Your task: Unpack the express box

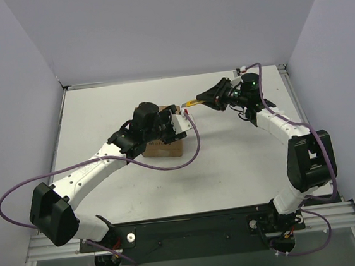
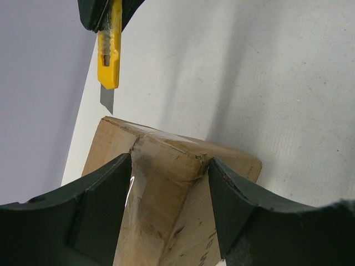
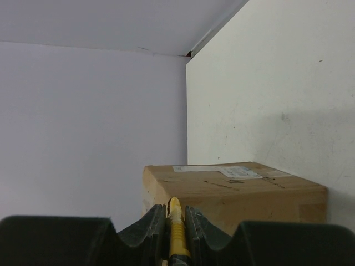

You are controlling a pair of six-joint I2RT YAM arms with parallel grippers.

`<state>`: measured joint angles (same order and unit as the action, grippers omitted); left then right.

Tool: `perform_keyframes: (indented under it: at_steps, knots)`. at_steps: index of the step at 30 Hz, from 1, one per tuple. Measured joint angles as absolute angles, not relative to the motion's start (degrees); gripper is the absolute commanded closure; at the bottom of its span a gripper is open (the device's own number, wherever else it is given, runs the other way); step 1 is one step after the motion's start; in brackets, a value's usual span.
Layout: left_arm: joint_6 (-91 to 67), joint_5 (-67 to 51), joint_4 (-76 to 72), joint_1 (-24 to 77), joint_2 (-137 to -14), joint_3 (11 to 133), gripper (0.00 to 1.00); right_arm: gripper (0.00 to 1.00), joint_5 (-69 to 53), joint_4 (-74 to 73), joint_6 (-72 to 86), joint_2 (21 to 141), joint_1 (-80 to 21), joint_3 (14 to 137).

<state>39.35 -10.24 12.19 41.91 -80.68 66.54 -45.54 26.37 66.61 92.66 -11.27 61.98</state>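
Two arms meet near the middle of the white table [image 1: 243,158]. The box [image 1: 163,150] sits on the table left of centre, beneath the left gripper [image 1: 167,133]. In the left wrist view the left gripper [image 2: 169,191] stands with its jaws part open above the box [image 2: 166,160], which reaches out past both fingers, so it does not hold the box. The right gripper [image 1: 204,97] reaches in from the right, its jaws closed tight on a yellow knife [image 1: 190,102]. From the left wrist, the knife [image 2: 109,47] shows a short grey blade [image 2: 107,98] out at its tip, just beyond the box's far corner and not touching it. From the right wrist, the knife [image 3: 175,221] points at the box [image 3: 233,194], which bears a pale label [image 3: 239,172] on its upper face.
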Motion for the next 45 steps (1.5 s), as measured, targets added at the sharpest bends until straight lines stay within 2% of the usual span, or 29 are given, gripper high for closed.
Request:
perform_keyframes:
  at_steps: [45]
  knots:
    - [39.38, -10.26, 12.12, 41.91, -80.71, 66.54, 0.33, 1.00, -47.40, 26.76, 66.70, 92.14, -11.94, 61.95]
